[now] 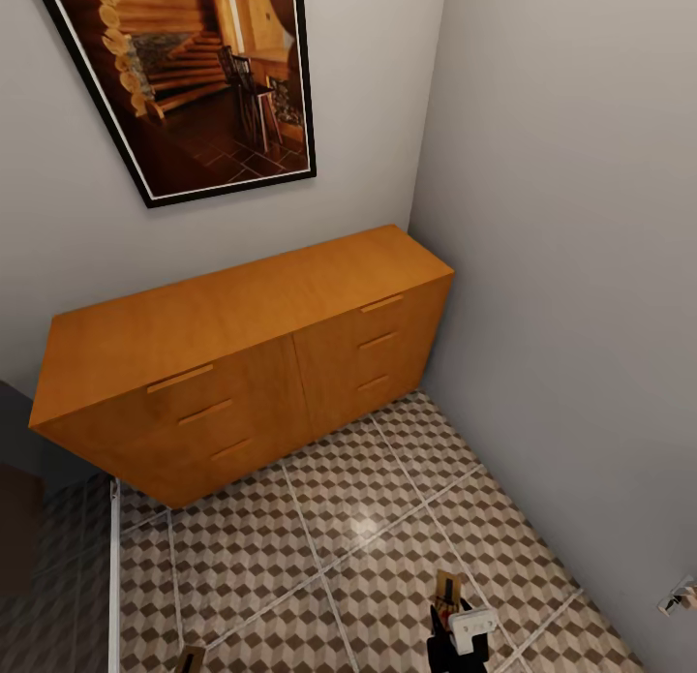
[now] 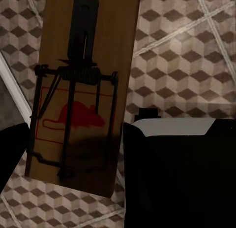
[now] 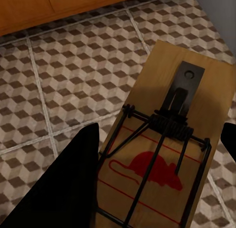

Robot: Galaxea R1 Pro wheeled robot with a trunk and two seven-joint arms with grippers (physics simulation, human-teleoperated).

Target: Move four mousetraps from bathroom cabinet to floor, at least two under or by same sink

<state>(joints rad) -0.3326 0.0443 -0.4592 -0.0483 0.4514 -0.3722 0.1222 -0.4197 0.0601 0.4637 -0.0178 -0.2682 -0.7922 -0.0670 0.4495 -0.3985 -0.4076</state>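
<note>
Cabinet (image 1: 242, 353) sits against the wall under a framed picture (image 1: 189, 73), all six drawers flush shut, slim bar handles (image 1: 180, 378) on each. Patterned bathroom floor (image 1: 329, 547) runs in front of it.

My right gripper (image 3: 162, 188) holds a mousetrap (image 3: 172, 154): dark fingers (image 3: 69, 183) either side of the wooden board, jaws closed onto its edges, red mouse print and wire spring facing the camera, the board above the tiles just out from the cabinet's base. In the head view that trap (image 1: 447, 593) shows out on the tiles well in front of the cabinet.

My left gripper (image 2: 73, 164) has a second mousetrap (image 2: 83, 90) between its fingers, board above the tiles; grip looks closed on it, though the shadowed near end is hard to read. A small wooden corner (image 1: 190, 659) near the head view's lower edge is probably this trap.
</note>
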